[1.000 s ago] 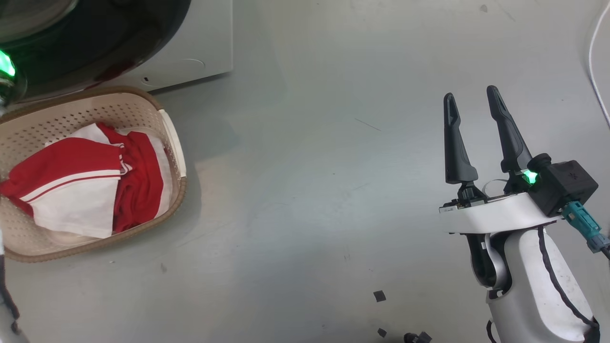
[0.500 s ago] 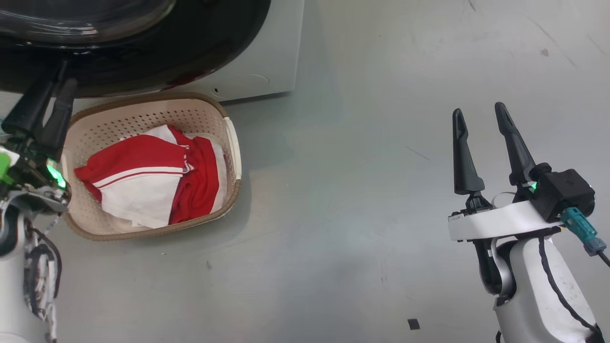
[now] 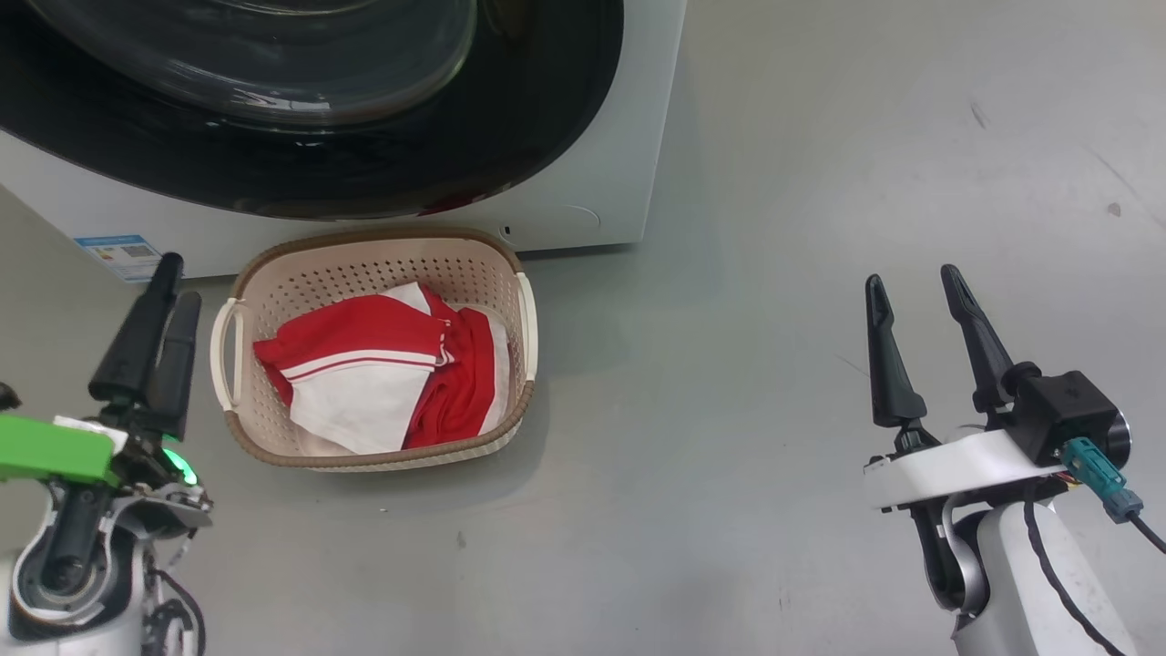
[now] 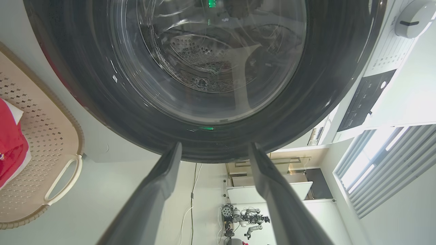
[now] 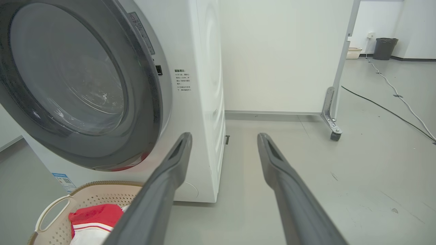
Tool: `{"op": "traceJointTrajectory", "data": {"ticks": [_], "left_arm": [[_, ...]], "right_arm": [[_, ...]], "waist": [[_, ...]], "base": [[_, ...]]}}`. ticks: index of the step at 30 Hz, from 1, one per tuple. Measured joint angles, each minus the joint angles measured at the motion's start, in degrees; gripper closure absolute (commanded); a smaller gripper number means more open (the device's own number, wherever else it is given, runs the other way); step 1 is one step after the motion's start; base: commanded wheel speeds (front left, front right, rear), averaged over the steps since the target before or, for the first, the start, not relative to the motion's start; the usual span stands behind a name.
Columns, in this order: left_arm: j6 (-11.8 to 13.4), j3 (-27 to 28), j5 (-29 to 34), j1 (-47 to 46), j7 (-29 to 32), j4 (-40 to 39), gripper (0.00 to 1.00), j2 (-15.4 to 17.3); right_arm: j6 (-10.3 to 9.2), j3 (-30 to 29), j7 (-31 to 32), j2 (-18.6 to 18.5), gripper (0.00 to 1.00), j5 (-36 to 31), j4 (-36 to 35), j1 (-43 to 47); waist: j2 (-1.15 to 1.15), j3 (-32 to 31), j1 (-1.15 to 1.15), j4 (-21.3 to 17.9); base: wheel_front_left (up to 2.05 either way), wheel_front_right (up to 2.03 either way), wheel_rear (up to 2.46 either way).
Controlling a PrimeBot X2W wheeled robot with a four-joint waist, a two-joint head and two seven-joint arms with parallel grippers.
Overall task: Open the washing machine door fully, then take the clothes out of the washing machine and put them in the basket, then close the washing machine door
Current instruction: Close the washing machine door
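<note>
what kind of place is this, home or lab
Probably a robotics lab or test room: the washing machine stands on bare grey floor beside a wheeled partition, with what looks like another robot farther off.

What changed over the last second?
The head camera swung, so the framing shift is not things moving. The left gripper drew back from the washing machine door to beside the basket, open, empty. Unchanged: right gripper open, clothes in the basket, door shut.

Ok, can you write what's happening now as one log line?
washing machine door: looks shut | clothes: in basket | left gripper: open, empty | right gripper: open, empty
</note>
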Motion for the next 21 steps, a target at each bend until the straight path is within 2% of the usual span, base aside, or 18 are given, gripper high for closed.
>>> {"op": "traceJointTrajectory", "data": {"ticks": [3,13,17,21], "left_arm": [[0.0,-0.9,0.5,2.7,-0.7,-1.7,0.0,-1.4],[0.0,-2.3,7.7,12.3,-6.2,-7.0,0.0,-1.4],[0.0,-2.7,16.3,13.4,-10.6,-9.3,0.0,-1.0],[0.0,-4.0,26.5,15.1,-15.1,-11.7,0.0,1.5]], "right_arm": [[-0.01,-0.9,0.0,-0.2,0.0,-0.1,0.3,1.3],[0.27,-1.4,0.0,-0.3,0.0,-0.5,1.5,3.5],[0.48,-1.6,0.0,-0.3,0.0,-0.6,1.7,4.6],[0.53,-1.5,0.0,-0.3,0.0,-1.1,1.8,5.1]], "waist": [[0.0,-1.5,0.0,1.0],[0.0,-6.2,0.0,4.1],[0.0,-8.0,0.0,5.0],[0.0,-9.7,0.0,5.6]], "base": [[0.0,0.0,0.0],[0.0,0.0,0.0],[0.0,0.0,0.0],[0.0,0.0,0.0]]}}
